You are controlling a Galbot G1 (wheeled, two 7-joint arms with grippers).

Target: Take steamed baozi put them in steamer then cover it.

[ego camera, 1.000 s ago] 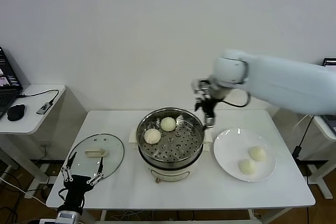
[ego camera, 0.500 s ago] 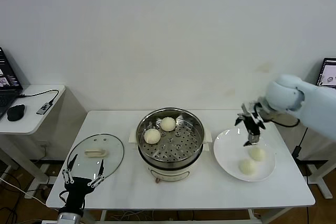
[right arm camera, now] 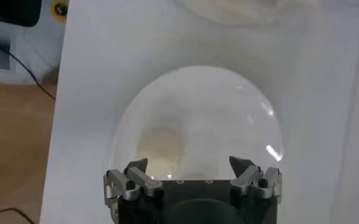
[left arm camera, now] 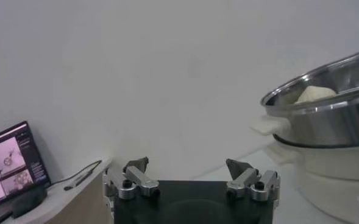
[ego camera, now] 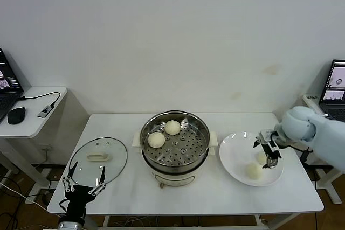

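The steamer (ego camera: pixel 175 143) stands mid-table on its cream pot base, with two baozi (ego camera: pixel 156 139) (ego camera: pixel 172 127) on its perforated floor. Two more baozi lie on the white plate (ego camera: pixel 237 157): one in front (ego camera: pixel 253 171), and one (ego camera: pixel 262 158) partly hidden behind my right gripper (ego camera: pixel 269 153). That gripper is open and low over the plate, just above this bun. In the right wrist view the gripper (right arm camera: pixel 189 164) is open over the plate (right arm camera: pixel 228 109), with a bun (right arm camera: pixel 159 146) ahead of one finger. The glass cover (ego camera: pixel 98 160) lies flat at the table's left. My left gripper (ego camera: pixel 83 188) is open and parked by the front-left edge.
The left wrist view shows the left gripper (left arm camera: pixel 188 165), the steamer (left arm camera: pixel 331 103) and a bun (left arm camera: pixel 316 93) inside it. A side desk (ego camera: pixel 32 109) with a mouse and laptop stands to the left. Another laptop (ego camera: pixel 335 82) is at far right.
My right gripper has swung from behind the steamer's right rim across to the plate and come down over the rear baozi. The left gripper has sunk slightly.
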